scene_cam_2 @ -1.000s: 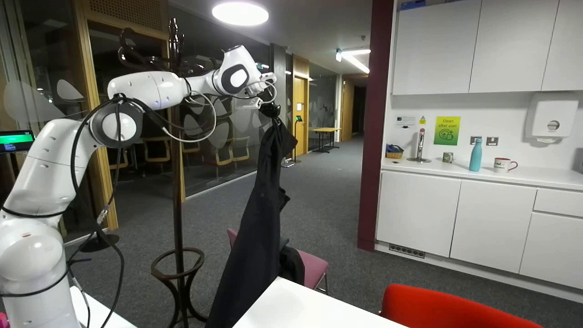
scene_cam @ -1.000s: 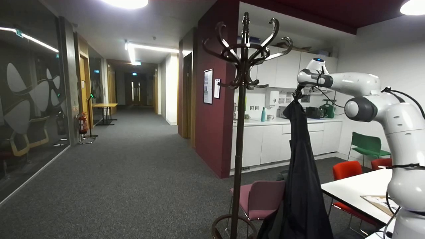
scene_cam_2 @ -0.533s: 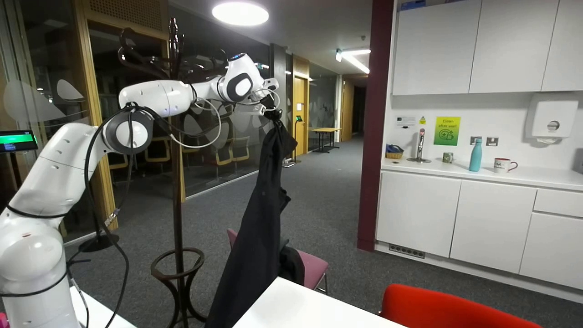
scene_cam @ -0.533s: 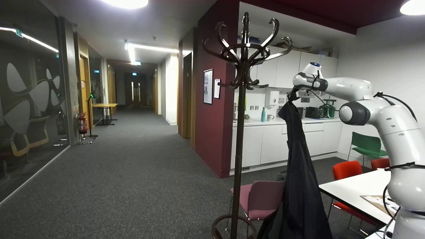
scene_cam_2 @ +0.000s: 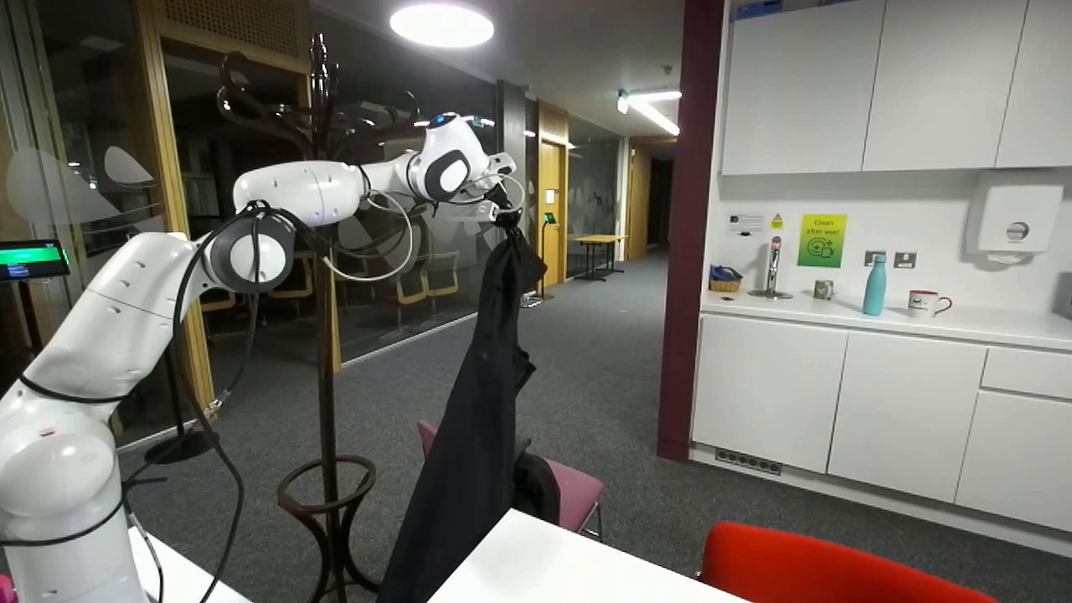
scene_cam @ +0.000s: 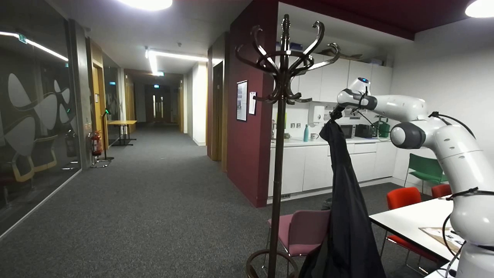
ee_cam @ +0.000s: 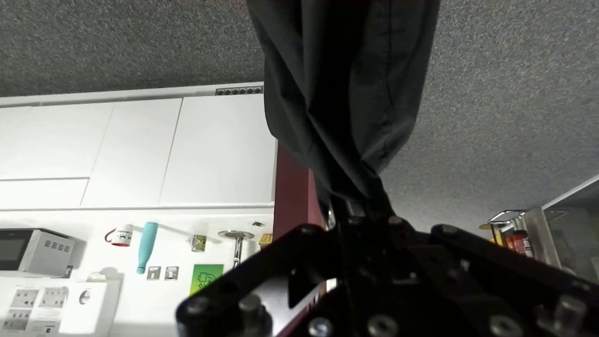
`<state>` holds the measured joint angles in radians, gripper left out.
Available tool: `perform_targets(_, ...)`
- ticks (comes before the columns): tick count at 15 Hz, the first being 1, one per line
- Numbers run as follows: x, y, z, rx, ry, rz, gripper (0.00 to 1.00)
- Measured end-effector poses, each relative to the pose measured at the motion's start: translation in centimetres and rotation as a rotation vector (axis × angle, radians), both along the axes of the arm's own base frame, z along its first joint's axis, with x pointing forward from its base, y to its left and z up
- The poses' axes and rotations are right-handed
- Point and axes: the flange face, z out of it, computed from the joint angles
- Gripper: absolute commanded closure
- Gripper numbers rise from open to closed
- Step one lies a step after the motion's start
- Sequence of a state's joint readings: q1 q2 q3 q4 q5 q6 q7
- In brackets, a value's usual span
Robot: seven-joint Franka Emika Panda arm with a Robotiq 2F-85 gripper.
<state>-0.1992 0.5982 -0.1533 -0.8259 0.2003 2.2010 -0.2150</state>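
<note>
arm (scene_cam_2: 109,314): in an exterior view, rises from the shoulder (scene_cam_2: 59,477) at eight o'clock, leaning toward one o'clock; elbow (scene_cam_2: 251,253) bent, forearm (scene_cam_2: 301,191) near level toward three o'clock. wrist (scene_cam_2: 452,163): blue light (scene_cam_2: 444,121) lit on top. gripper (scene_cam_2: 507,220): angled downward to four o'clock, jaws drawn together; in the wrist view, enters at six o'clock, pointing to twelve.

Black garment (scene_cam: 349,204) cropped below, coat stand (scene_cam: 277,181) likewise
</note>
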Motion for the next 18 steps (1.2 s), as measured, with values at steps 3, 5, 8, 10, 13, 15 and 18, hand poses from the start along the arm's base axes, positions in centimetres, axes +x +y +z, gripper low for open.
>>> perform_targets(3,0.2,-0.5,-0.4,-0.025,0.0,0.044,1.0)
perform_targets(5,0.4,-0.7,-0.8,-0.035,0.001,0.071,1.0)
perform_targets(8,0.5,-0.8,-1.0,-0.05,0.002,0.113,1.0)
perform_targets(10,0.5,-0.7,-1.1,-0.067,0.001,0.14,1.0)
perform_targets(13,0.7,-0.8,-1.2,-0.105,-0.007,0.171,1.0)
perform_targets(15,1.0,-0.9,-1.5,-0.121,-0.015,0.179,1.0)
perform_targets(18,1.2,-1.0,-1.8,-0.127,-0.026,0.176,1.0)
